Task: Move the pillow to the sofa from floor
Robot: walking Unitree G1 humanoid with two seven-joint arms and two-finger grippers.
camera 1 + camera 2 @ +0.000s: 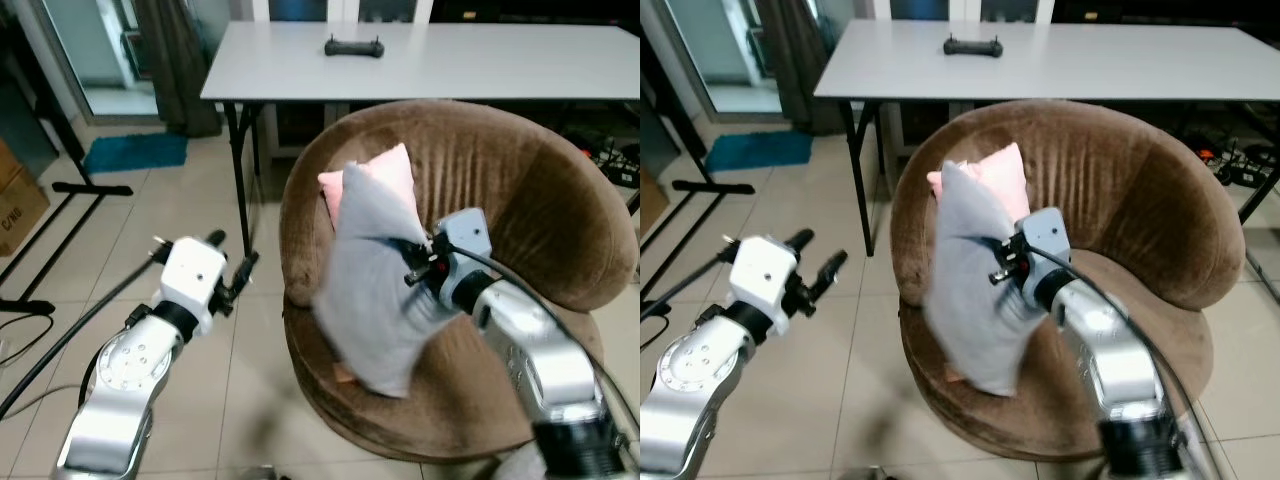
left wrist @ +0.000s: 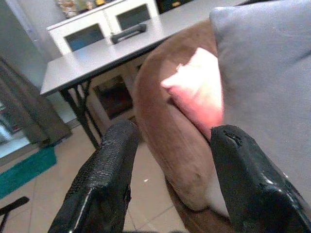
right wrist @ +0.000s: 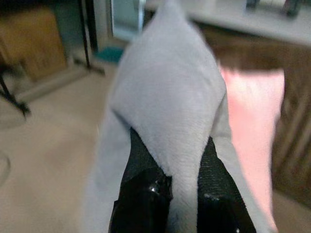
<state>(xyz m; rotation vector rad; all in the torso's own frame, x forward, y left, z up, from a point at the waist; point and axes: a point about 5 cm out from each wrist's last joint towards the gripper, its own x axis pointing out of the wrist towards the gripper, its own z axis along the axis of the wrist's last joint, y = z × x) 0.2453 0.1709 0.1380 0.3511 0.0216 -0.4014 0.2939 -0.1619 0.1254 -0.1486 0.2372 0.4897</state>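
Two black fingers (image 3: 141,189) of the right tool (image 3: 177,187) pinch a fold of the grey pillow (image 1: 375,290), the fabric bunched up between them in the right wrist view. From the head views, that tool (image 1: 420,262) meets the pillow on its right side, near the upper half, and the silver right arm reaches in from the lower right across the seat. The pillow hangs upright and slightly tilted over the front left part of the round brown sofa (image 1: 520,210), its lower corner down near the seat cushion; its edges are blurred, so whether that corner touches the seat cannot be told. A pink cushion (image 1: 375,180) stands just behind the grey pillow, against the sofa's curved backrest, with its top corner showing above the grey one. The left tool (image 1: 232,275) is held out over the tiled floor (image 1: 130,260) beside the sofa's left rim, its fingers (image 2: 104,179) spread wide with nothing between them; in the left wrist view they frame the sofa's outer wall, the pink cushion and the grey pillow, all a little way ahead. Behind the sofa stands a white tabletop (image 1: 430,60) on black legs, with a dark controller (image 1: 354,47) lying on it. A blue mat (image 1: 135,152) lies on the floor farther left, near a dark curtain (image 1: 180,60).
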